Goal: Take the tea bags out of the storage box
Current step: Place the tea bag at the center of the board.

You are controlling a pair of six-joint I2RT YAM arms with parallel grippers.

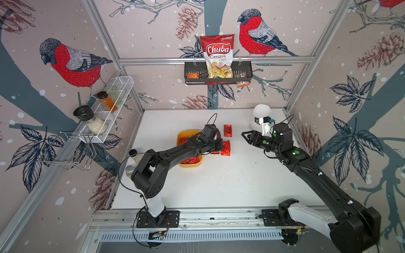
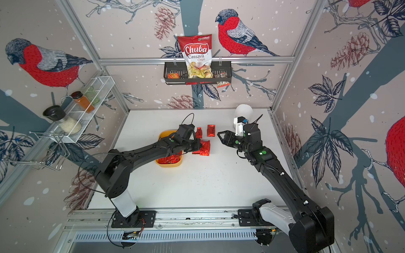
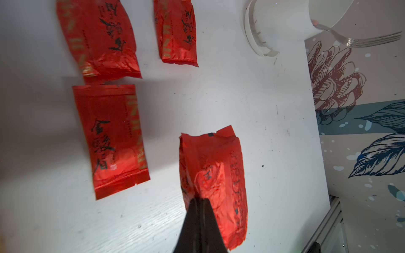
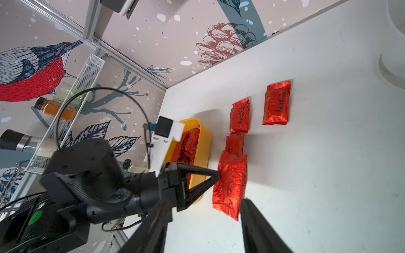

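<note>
The mustard-yellow storage box point(image 1: 181, 136) point(image 2: 161, 162) point(image 4: 206, 140) sits left of the table's middle, with several red foil tea bags point(image 1: 190, 161) inside, partly hidden under my left arm. Just right of the box my left gripper point(image 1: 219, 146) point(image 2: 198, 146) point(image 3: 200, 202) is shut on one tea bag point(image 3: 213, 173) point(image 4: 230, 186), held over the table. Three more tea bags point(image 3: 111, 140) point(image 3: 98, 37) point(image 3: 177, 32) lie on the table nearby. My right gripper point(image 1: 244, 134) point(image 2: 219, 134) point(image 4: 203, 202) hovers further right, open and empty, pointing at the held bag.
A white domed holder point(image 1: 260, 116) with a fork point(image 3: 372, 39) stands at the back right. A black basket point(image 1: 245, 75) with a Chuba chips bag hangs on the back wall. A white wire rack point(image 1: 122, 87) with jars is on the left wall. Two jars point(image 1: 132, 153) stand by the left edge.
</note>
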